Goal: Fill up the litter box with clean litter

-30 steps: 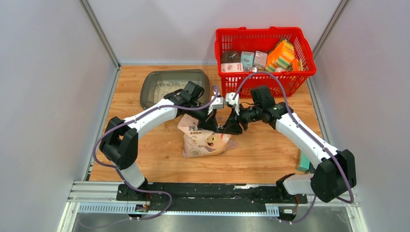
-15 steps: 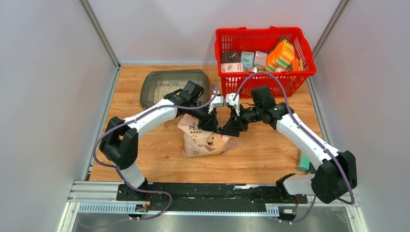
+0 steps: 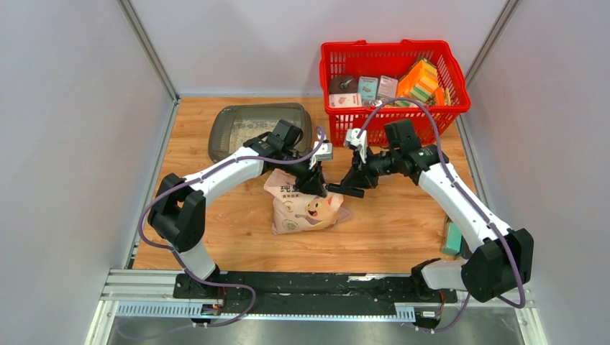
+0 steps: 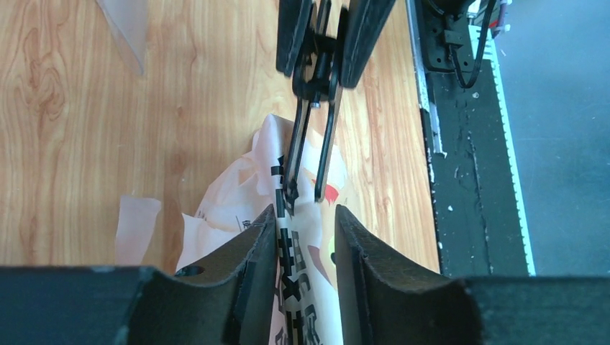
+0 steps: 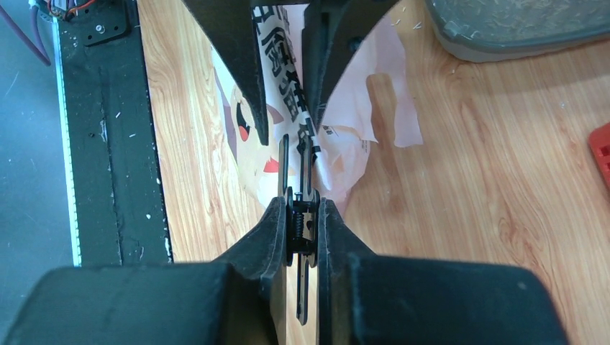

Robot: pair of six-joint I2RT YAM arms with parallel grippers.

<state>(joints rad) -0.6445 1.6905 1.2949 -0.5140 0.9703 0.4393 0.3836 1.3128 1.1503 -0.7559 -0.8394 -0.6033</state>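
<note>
The pinkish-cream litter bag [image 3: 306, 210] lies on the wooden table, its top raised. My left gripper [image 3: 316, 187] is closing on the bag's folded top; the left wrist view shows the lettered bag [image 4: 237, 208] between the left gripper [image 4: 306, 215] fingers. My right gripper [image 3: 354, 183] is shut on a black spring clip [image 3: 338, 189], held just right of the bag top. The right wrist view shows the clip [image 5: 303, 172] pinched in the right gripper [image 5: 302, 212], its tips apart at the bag [image 5: 345, 151]. The dark grey litter box [image 3: 223, 133] sits behind the left arm with some pale granules inside.
A red mesh basket [image 3: 395, 118] full of packets stands at the back right, close behind the right wrist. A teal item [image 3: 452, 241] lies at the table's right edge. Torn pinkish film scraps [image 4: 133, 226] lie beside the bag. The litter box rim [image 5: 503, 49] shows at the right wrist view's top right.
My right gripper has drawn back to the right and slightly up with the black clip. The left gripper has stayed on the bag.
</note>
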